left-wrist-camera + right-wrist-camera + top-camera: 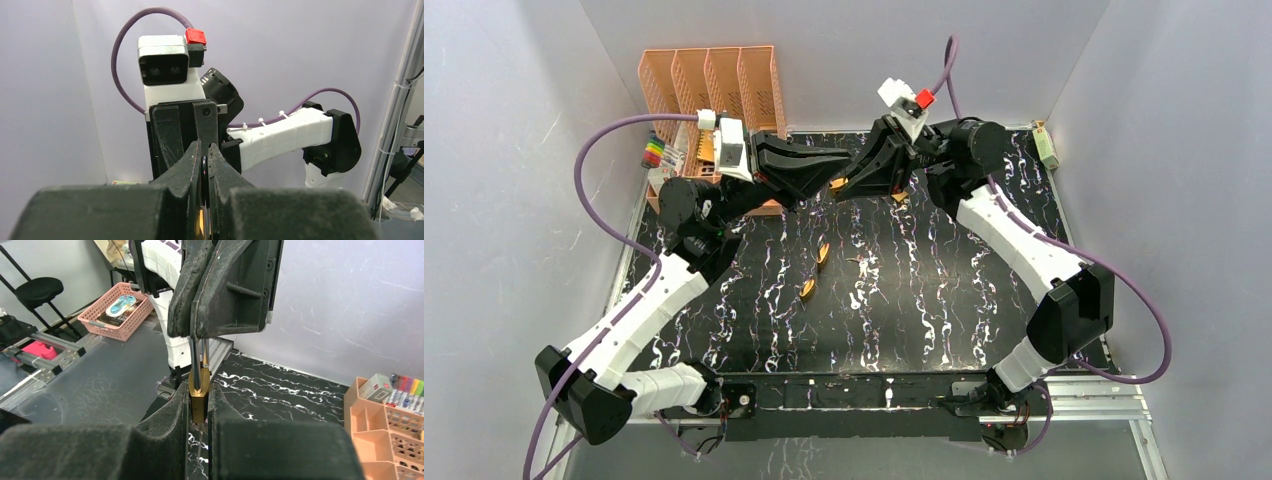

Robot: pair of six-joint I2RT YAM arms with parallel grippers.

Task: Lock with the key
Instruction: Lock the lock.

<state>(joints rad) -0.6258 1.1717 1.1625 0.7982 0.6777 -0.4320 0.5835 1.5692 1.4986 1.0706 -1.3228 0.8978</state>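
Note:
A brass padlock is held up in the air above the back of the table, where my two grippers meet tip to tip. My right gripper is shut on the padlock's body, pinching its flat sides. The silver shackle runs up into my left gripper, which is shut on it; only a thin metal edge shows between the left fingers. A thin pale piece hangs under the padlock; I cannot tell whether it is the key.
Small gold pieces lie on the black marble tabletop. An orange rack with markers stands at the back left. Grey walls close in three sides.

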